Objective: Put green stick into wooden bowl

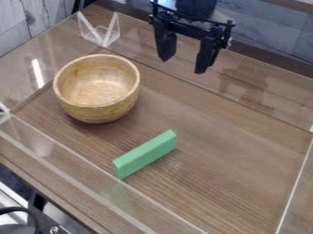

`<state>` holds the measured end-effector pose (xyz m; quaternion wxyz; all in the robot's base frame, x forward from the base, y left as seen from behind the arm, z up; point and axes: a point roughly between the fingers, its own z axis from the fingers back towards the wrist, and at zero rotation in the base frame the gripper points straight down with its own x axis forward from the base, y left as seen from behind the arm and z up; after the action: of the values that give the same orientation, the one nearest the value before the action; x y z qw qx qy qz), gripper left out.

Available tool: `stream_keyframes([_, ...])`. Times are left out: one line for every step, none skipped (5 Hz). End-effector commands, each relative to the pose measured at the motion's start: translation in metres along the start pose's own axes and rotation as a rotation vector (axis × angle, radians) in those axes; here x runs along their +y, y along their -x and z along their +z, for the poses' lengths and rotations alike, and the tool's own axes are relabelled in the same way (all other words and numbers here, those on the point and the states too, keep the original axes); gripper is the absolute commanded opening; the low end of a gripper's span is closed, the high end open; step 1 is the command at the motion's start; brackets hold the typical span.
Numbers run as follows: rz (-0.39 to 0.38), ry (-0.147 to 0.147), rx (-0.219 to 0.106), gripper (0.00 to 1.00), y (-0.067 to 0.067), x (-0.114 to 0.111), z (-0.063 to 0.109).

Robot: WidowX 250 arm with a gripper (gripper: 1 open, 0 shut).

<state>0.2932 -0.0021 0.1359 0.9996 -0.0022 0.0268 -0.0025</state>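
While pincer [182,53] hangs above far side of surface [244,119], we see its dark fingers [204,57] spread wide, pointing down, gripping nothing; green stick [145,153] lies flat on wood near front, slanted, well apart from pincer; wooden bowl [97,88] sits upright at left, just beyond stick, not touching it
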Motion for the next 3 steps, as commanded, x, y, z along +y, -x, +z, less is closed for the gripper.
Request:
stream_keyframes([-0.055, -0.002, 0.008, 1.0, 0.012, -0.001, 0.002])
stream_keyframes([-0.162, -0.017, -0.005, 1.0, 0.038, 0.002, -0.001])
stream_keyframes([-0.215, -0.026, -0.026, 1.0, 0.058, 0.005, -0.002])
